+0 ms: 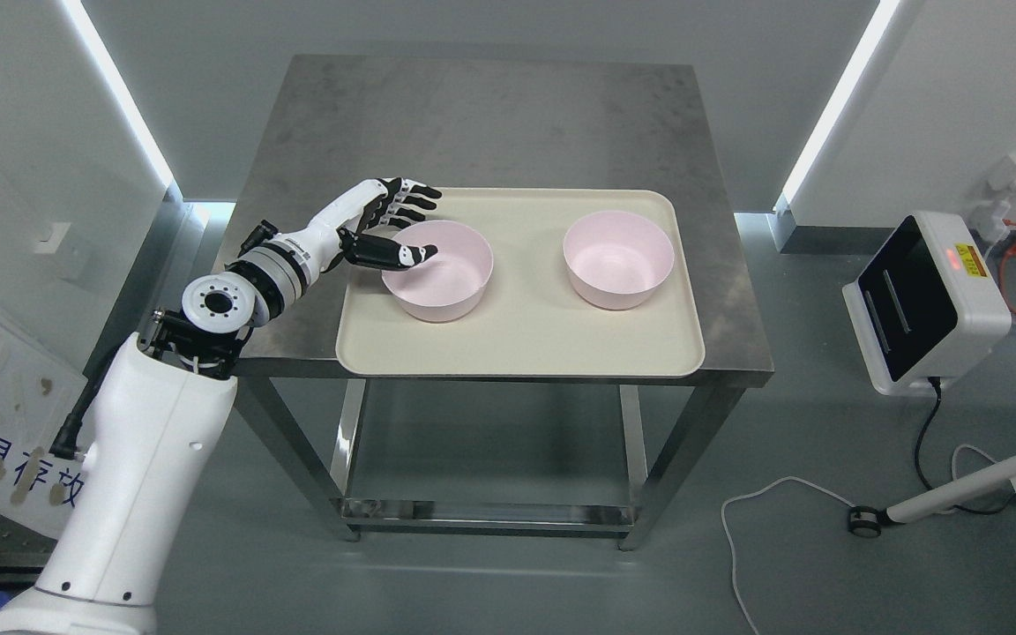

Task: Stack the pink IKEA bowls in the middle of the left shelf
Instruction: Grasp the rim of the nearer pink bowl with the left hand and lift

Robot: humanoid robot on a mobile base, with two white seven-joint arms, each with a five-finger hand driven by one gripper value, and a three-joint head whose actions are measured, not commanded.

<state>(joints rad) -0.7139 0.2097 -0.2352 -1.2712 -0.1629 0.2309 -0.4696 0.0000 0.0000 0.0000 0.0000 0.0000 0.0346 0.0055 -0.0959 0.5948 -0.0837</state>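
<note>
At nine o'clock on the tray (517, 348), my left hand (389, 225) spreads wide over the rim of the near pink bowl (442, 273), thumb inside to pinch its wall, while the other bowl (618, 258) waits at three o'clock.

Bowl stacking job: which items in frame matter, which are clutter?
Job: left bowl, right bowl, left hand open at the left bowl's rim.
Clutter: tray, table, white box, floor cable.

2 bowls, left (439, 280) & right (618, 257), apart on tray (517, 353) atop table (473, 115).
</note>
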